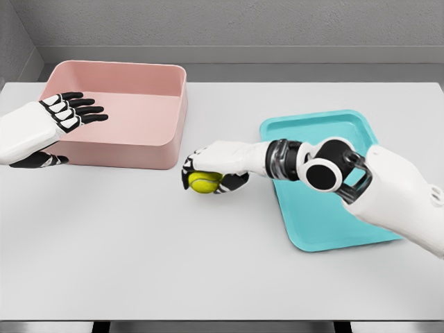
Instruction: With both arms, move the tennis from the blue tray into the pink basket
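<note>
A yellow-green tennis ball (203,182) is held in my right hand (208,173), whose fingers curl around it just above the table, between the tray and the basket. The blue tray (326,236) lies at the right, partly covered by my right forearm, with nothing seen in it. The pink basket (149,149) stands at the back left, its near right corner a short way left of the ball. My left hand (73,111) hovers over the basket's left side with its fingers stretched flat, holding nothing.
The white table (173,263) spreads wide in front of both containers. A grey wall runs behind the table's far edge.
</note>
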